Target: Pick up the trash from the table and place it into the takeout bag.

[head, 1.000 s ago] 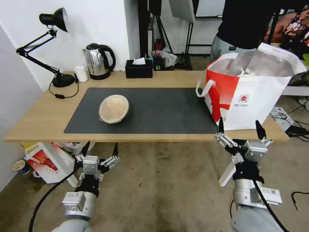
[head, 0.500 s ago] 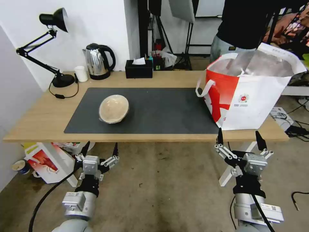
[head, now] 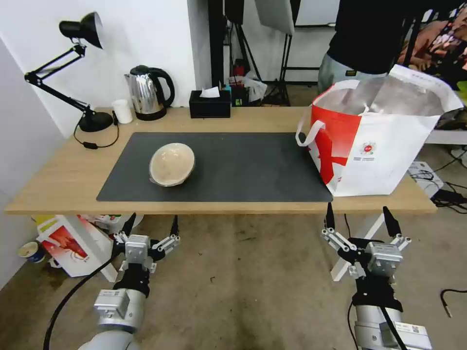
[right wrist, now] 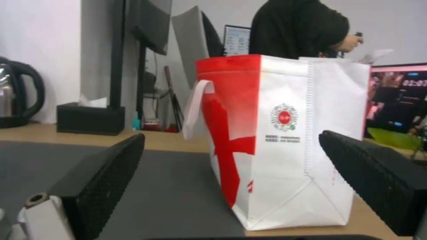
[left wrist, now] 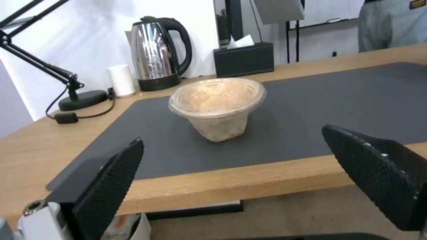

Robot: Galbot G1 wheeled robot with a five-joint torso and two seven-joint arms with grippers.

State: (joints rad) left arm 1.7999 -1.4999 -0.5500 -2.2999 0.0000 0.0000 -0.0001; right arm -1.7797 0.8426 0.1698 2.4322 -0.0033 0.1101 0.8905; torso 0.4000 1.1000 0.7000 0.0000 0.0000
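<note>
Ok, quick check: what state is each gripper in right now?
Left gripper: open, holding nothing, in front of the table edge.
Right gripper: open, holding nothing, in front of the takeout bag.

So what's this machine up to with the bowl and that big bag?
It is clearing trash into the takeout bag at the table's right end. One beige bowl sits on the dark mat, untouched. Both grippers hover just in front of the table's front edge with jaws open and empty: the left gripper near the bowl, the right gripper in front of the bag.

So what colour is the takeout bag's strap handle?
White strap handle, clearest in the right wrist view.
</note>
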